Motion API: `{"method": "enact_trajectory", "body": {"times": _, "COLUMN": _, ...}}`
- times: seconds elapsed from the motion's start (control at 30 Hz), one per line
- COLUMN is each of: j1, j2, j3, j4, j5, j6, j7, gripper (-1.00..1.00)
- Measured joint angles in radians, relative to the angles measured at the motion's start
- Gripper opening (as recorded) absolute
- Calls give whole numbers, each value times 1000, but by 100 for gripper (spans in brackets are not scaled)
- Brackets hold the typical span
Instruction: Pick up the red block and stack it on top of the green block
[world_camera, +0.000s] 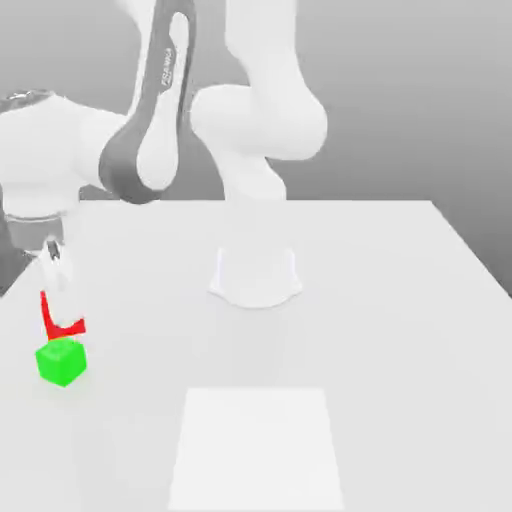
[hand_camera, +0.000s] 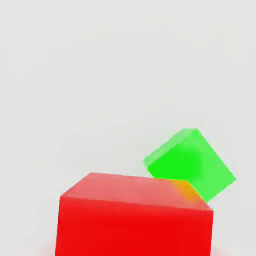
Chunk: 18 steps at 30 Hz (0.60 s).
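Near to far, exterior view: pale square patch (world_camera: 256, 450) on the tabletop (world_camera: 410, 350), plays no part in the task as far as I can judge. Green block (world_camera: 62, 362) sits over on the exterior view's left, flat on the surface, top face free. Turned at an angle to the red one.

Red block (hand_camera: 134, 230) is just behind it, partly covered by the pale end of the tool (world_camera: 65, 318). Tool is closed down and clamped on the red block, one side pressed across its near face. Arm base (world_camera: 256, 280) is farther back, well apart from both blocks.

Hand view: red is large and close, its edge overlapping the view of green. Can't tell if the two touch, or if red has any air under it.

Step in hand, my read: grasp made, lift is the live step. Stack not done.

Next: straight up first, until red's underside clears green's top. No sideways move before that, or it could shove green off its spot. Then a short shift over green, centre on its top face, ideally twist to line up the edges. Lower gently, let go only once red rests flat, back off straight up. Off-centre release risks a topple.
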Motion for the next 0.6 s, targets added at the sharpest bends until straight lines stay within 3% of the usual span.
{"method": "enact_trajectory", "body": {"times": 0.17, "j1": -6, "j2": 158, "j3": 15, "j4": 7, "j5": 94, "j6": 146, "j7": -81, "gripper": -100}}
{"method": "enact_trajectory", "body": {"times": 0.2, "j1": -11, "j2": 184, "j3": 23, "j4": 8, "j5": 110, "j6": 172, "j7": -93, "gripper": 100}}
{"method": "enact_trajectory", "body": {"times": 0.43, "j1": -13, "j2": 187, "j3": 25, "j4": 8, "j5": 112, "j6": 174, "j7": -95, "gripper": 100}}
{"method": "enact_trajectory", "body": {"times": 0.6, "j1": -28, "j2": 36, "j3": 18, "j4": 2, "j5": 23, "j6": 32, "j7": -32, "gripper": 100}}
